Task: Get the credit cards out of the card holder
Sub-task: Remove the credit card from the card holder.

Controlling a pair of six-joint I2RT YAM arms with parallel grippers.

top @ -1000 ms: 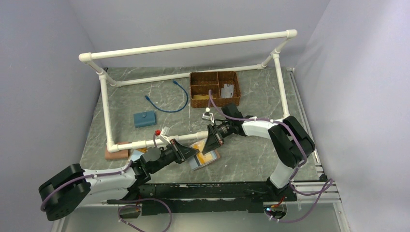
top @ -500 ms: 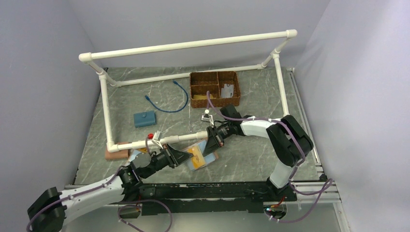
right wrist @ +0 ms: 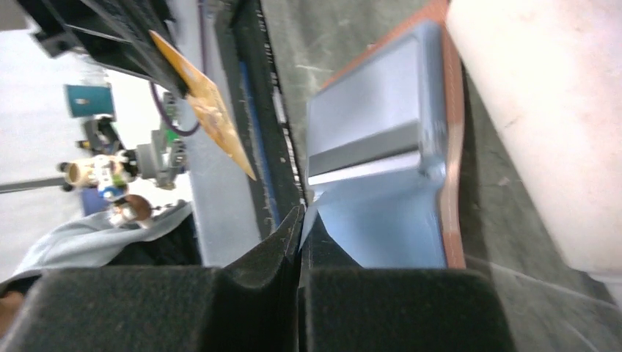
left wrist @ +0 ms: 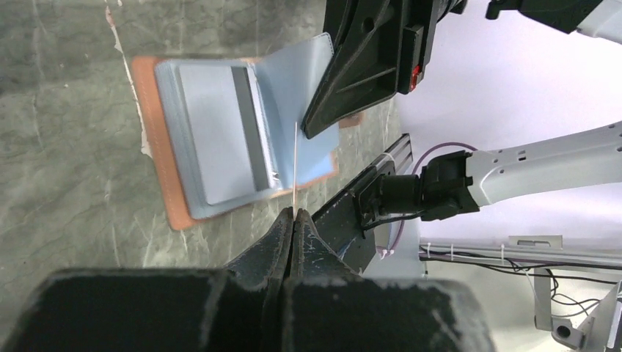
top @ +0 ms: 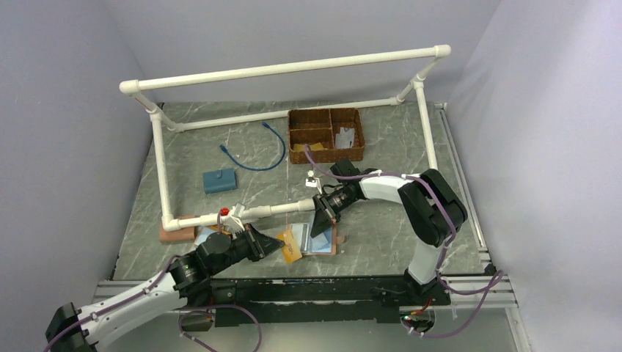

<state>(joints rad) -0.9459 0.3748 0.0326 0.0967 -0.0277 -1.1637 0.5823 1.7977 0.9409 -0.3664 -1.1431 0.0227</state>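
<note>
Holder (top: 328,246) lies open on the desk (top: 381,220) near your arms. Your right tool (top: 316,232) is clamped on its blue flap (right wrist: 367,227) to steady it, so your left tool (top: 282,243), gripping one card (top: 292,246), holds it clear of the pockets.

A: Any writing legible anywhere?
B: None. Only blurred marks on the card (right wrist: 206,107); nothing readable on the holder (left wrist: 213,139).
A: Brands, numbers, signs?
B: None made out.
</note>
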